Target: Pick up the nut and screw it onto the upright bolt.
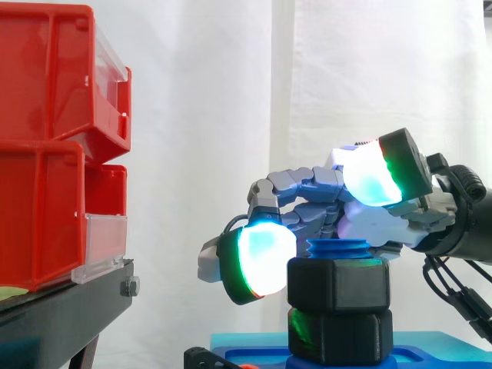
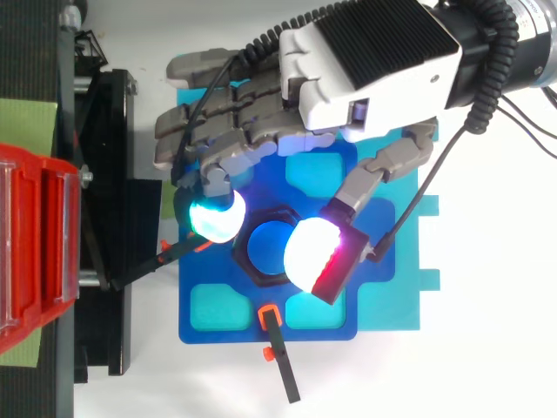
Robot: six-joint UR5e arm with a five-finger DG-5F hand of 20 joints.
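- Already the nut (image 1: 338, 284) sits threaded near the top of the upright bolt (image 1: 336, 247).
- Robot hand (image 2: 365, 70) arches over it, likely for turning; whether it grips or merely rests there, I cannot tell.
- Blue fixture (image 2: 226, 329) keeps the bolt vertical against twisting.

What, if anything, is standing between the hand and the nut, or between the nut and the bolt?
Nothing visible. The hand is close around the black nut, and the nut already sits round the top of the blue bolt, with no other thing between them.
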